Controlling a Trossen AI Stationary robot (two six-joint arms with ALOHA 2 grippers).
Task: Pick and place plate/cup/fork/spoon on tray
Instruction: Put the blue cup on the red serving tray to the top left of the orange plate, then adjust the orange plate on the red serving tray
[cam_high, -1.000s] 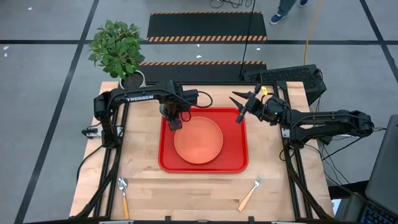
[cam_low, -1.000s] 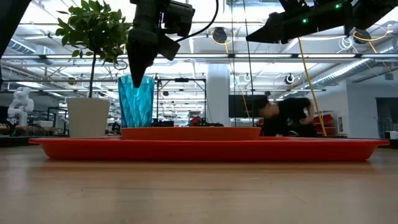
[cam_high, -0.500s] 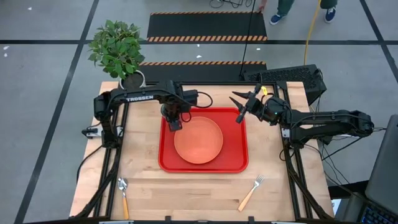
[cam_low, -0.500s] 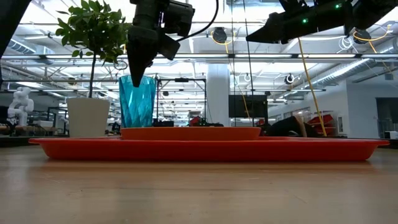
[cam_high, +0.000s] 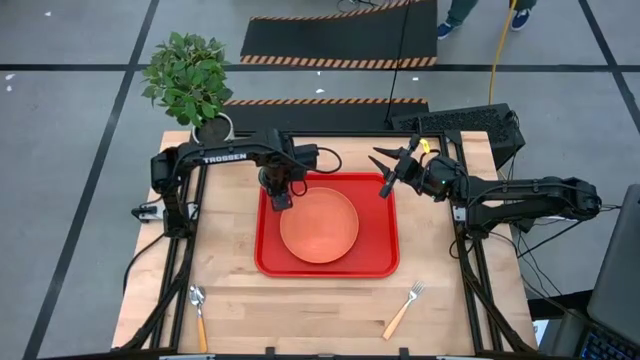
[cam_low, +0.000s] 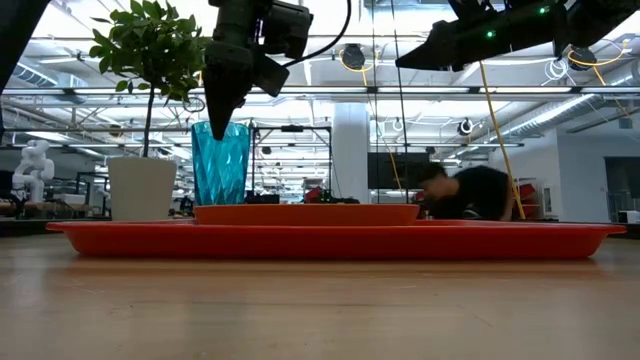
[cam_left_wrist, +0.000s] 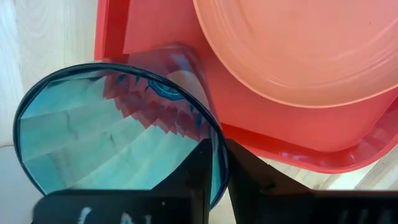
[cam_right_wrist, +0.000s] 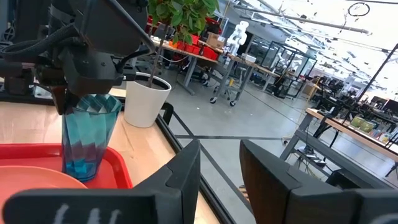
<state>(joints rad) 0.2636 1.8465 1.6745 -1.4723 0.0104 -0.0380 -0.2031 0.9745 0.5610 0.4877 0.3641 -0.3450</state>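
Observation:
The teal cup (cam_low: 220, 165) stands upright on its base in the far left corner of the red tray (cam_high: 380, 255), beside the salmon plate (cam_high: 319, 225) that lies flat on the tray. My left gripper (cam_left_wrist: 219, 155) points straight down over the cup, slightly open. One finger is inside the cup and one outside, with the rim on the plate's side between them. My right gripper (cam_high: 381, 176) hangs level and open above the tray's far right corner, holding nothing. The spoon (cam_high: 198, 312) and the fork (cam_high: 403, 310) lie on the table near its front edge. My left gripper comes from above with its fingers (cam_left_wrist: 193, 180) astride the cup's rim (cam_left_wrist: 219, 140), one inside and one outside. Whether either finger touches the rim I cannot tell. The cup stands upright on the tray.
A white plant pot (cam_low: 142, 188) with a leafy plant stands at the table's far left corner, just behind the cup. Bare wood lies between the tray and the front edge. A person (cam_low: 465, 192) crouches in the room beyond the table.

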